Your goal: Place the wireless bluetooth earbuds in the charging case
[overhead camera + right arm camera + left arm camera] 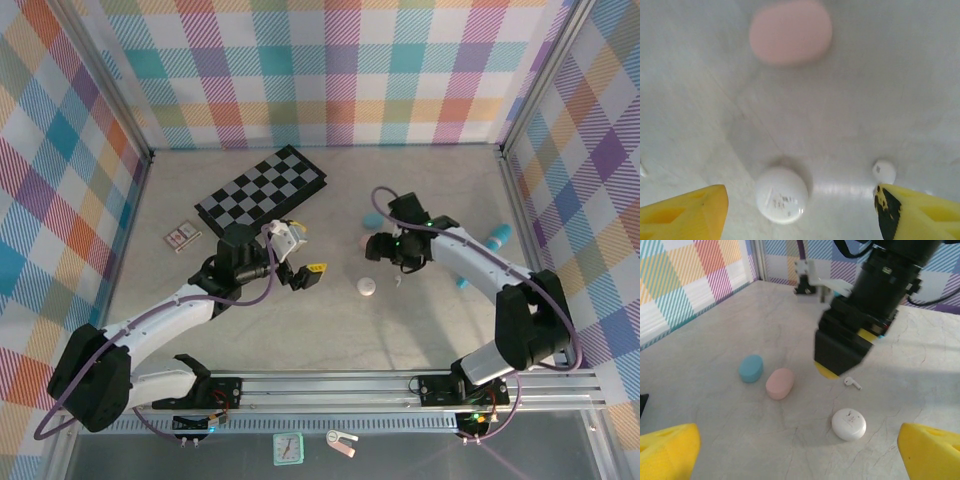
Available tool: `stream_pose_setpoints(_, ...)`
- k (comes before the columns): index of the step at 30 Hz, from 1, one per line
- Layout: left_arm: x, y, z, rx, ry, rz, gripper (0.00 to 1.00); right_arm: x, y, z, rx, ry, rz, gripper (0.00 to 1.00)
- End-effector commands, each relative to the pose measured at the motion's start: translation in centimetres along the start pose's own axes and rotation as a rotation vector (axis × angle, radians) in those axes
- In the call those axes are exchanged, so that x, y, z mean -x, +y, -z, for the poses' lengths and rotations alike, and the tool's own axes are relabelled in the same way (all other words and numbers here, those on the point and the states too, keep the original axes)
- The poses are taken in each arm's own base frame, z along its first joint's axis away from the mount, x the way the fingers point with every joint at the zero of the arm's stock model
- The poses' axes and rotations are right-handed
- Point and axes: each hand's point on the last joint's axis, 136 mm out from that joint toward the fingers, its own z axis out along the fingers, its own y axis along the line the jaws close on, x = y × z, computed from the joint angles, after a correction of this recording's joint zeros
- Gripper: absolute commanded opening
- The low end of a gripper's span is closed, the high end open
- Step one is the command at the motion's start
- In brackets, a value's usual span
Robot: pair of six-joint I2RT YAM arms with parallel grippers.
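Left wrist: the left claw (800, 455) gapes wide over the surface (715, 405), where a white earbud (852, 383) lies loose near the white case (848, 424). Right wrist: the right claw (801, 215) stands apart, holding nothing, the earbud just beside one fingertip (910, 210).

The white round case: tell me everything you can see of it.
The white round case is a small, smooth puck of glossy plastic with a faint grey marking on its top. It looks closed, with no lid raised, and lies flat on the pale table. Nothing touches it. A white earbud lies close by but apart from it, and the pink case lies farther off.
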Motion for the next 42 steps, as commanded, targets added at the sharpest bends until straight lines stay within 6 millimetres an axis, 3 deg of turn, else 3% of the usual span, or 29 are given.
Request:
stream_pose_setpoints(1, 0.2, 0.3, 0.6, 0.019, -0.025, 0.002, 1.00, -2.6, -0.6, -0.7, -0.123, 0.081, -0.043, 0.78)
stream_pose_setpoints(9, 0.0, -0.1, 0.9, 0.002, -0.014, -0.001, 1.00, -4.3, 0.5, -4.0, -0.271, 0.133, -0.104, 0.74)
stream_pose_setpoints(25, -0.2, -0.3, 1.1, -0.001, -0.004, 0.004, 1.00, -4.9, 1.6, -6.8, -0.231, 0.181, -0.177, 0.63)
stream_pose_setpoints(35, 0.0, -0.3, 0.9, -0.011, -0.005, 0.005, 1.00, -5.8, 1.3, -7.2, -0.226, 0.205, -0.191, 0.48)
stream_pose_setpoints(42, 0.3, 0.1, 0.9, 0.011, -0.026, 0.011, 1.00, -4.3, 2.4, -5.2, -0.162, 0.151, -0.201, 0.48)
